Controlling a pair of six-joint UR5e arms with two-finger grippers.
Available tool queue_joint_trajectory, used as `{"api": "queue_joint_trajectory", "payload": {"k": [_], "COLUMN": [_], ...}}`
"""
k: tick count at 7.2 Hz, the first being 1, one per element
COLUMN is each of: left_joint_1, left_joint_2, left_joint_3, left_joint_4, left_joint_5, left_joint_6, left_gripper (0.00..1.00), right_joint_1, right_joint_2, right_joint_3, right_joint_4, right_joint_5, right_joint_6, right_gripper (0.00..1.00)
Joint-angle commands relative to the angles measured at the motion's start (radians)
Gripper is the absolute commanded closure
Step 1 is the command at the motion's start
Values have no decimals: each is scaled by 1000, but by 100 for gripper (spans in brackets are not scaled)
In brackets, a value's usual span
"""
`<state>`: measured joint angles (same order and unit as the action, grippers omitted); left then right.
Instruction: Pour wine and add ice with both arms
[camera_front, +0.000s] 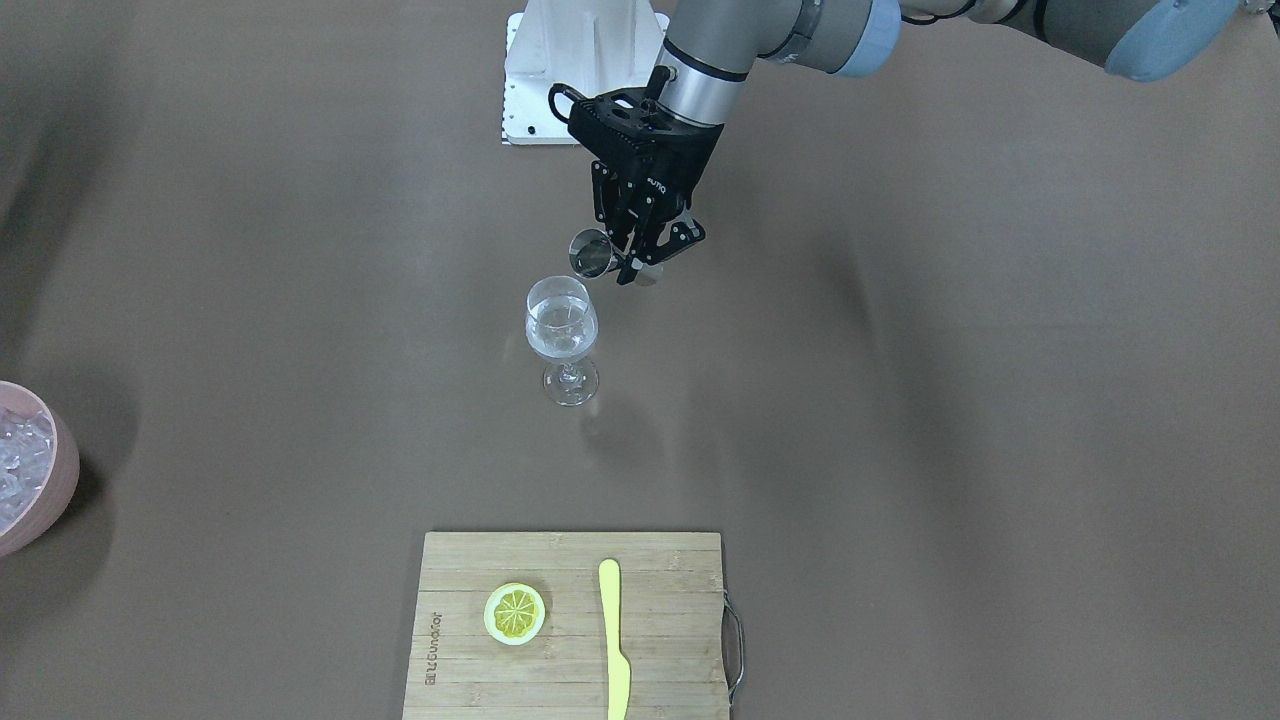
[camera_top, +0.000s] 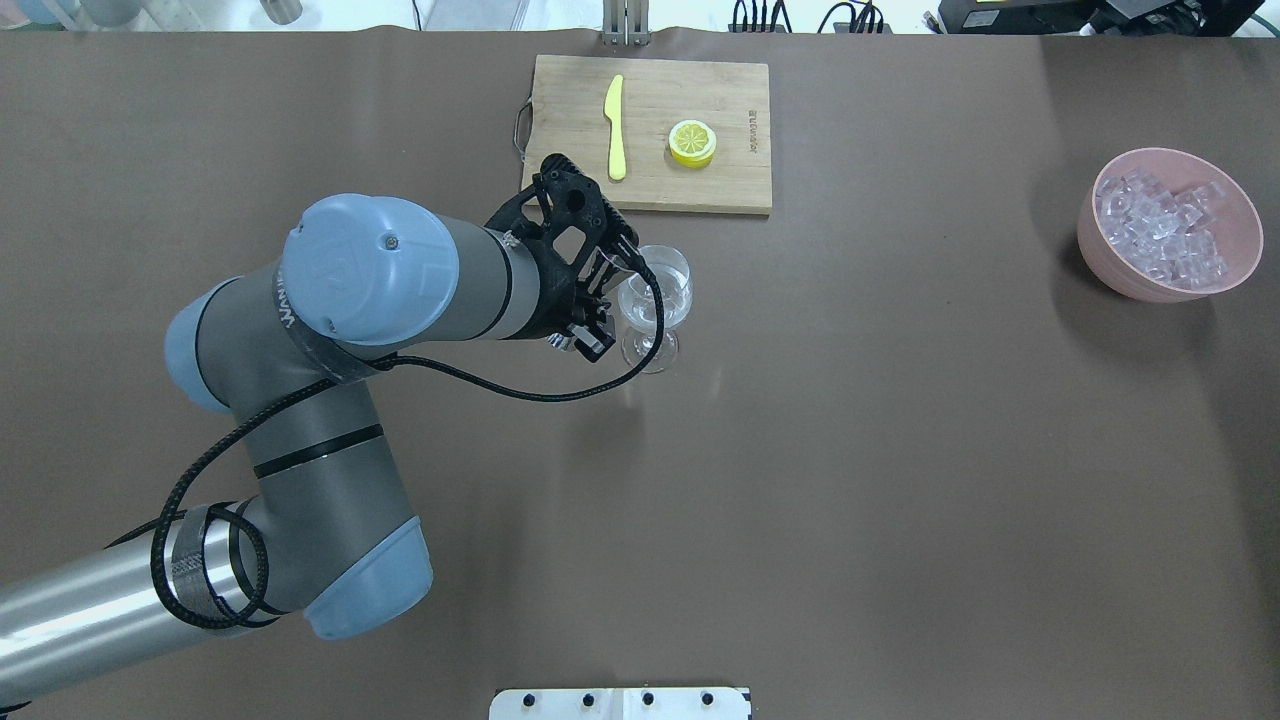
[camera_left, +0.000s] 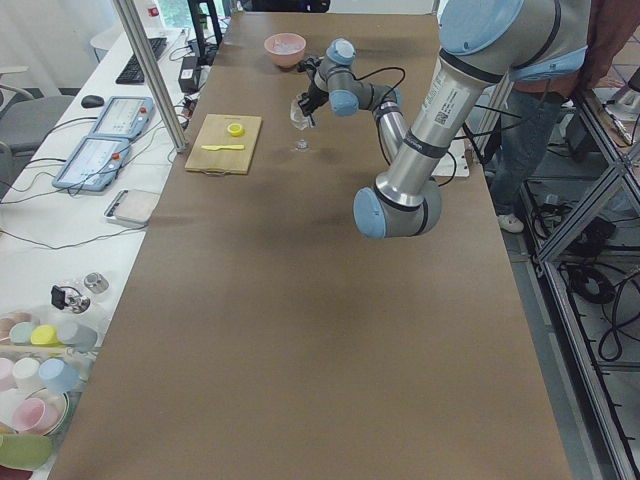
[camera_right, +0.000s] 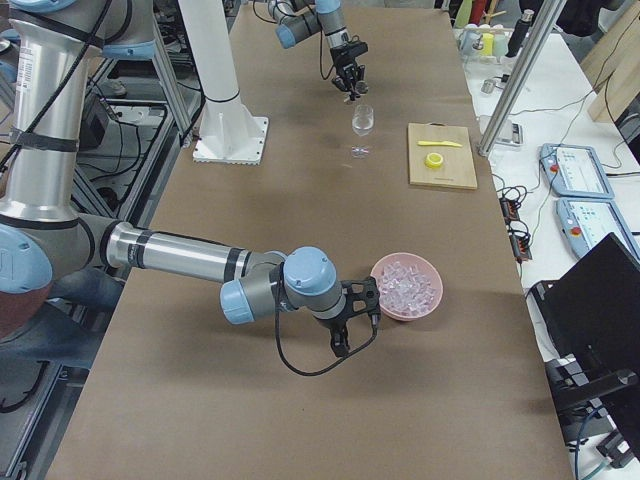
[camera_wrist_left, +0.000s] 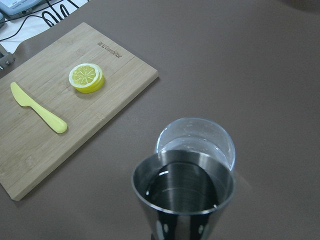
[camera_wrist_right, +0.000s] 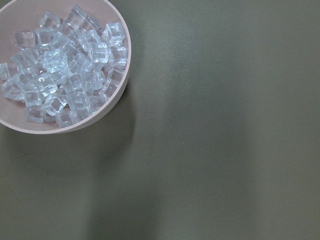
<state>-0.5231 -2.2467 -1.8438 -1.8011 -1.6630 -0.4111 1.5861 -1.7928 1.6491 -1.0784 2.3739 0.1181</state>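
The wine (camera_front: 560, 340) sits in the glass (camera_front: 570, 382), just under and in front of the left gripper (camera_front: 640, 262). That gripper is squeezed tight on the jigger (camera_front: 592, 253), which leans with its open mouth toward the glass rim. The ice (camera_wrist_right: 65, 75) lies in the pink bowl (camera_wrist_right: 128, 70), just beside the right gripper (camera_right: 355, 335); that one is open. The right arm is nearer the ice.

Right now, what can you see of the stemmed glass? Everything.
The stemmed glass is clear, with a round bowl, thin stem and disc foot. It stands upright on the brown table, mid-table, with clear liquid in the bowl. Only the table seems to touch it. The left gripper holds a steel jigger tilted just above its rim.
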Motion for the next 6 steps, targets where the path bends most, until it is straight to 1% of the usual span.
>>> {"api": "queue_joint_trajectory", "payload": {"k": [1, 4, 6], "left_joint_1": [0, 0, 0], "left_joint_2": [-13, -36, -79], "left_joint_3": [-2, 0, 0], "left_joint_4": [48, 129, 213], "left_joint_5": [6, 18, 25], "left_joint_6": [0, 2, 2], "left_gripper": [100, 100, 100], "right_joint_1": [0, 0, 0], "right_joint_2": [0, 0, 0], "right_joint_3": [0, -2, -2], "right_joint_4": [0, 0, 0], "right_joint_5": [-1, -1, -1], "right_joint_6": [0, 0, 0], "right_gripper": [0, 0, 0]}}
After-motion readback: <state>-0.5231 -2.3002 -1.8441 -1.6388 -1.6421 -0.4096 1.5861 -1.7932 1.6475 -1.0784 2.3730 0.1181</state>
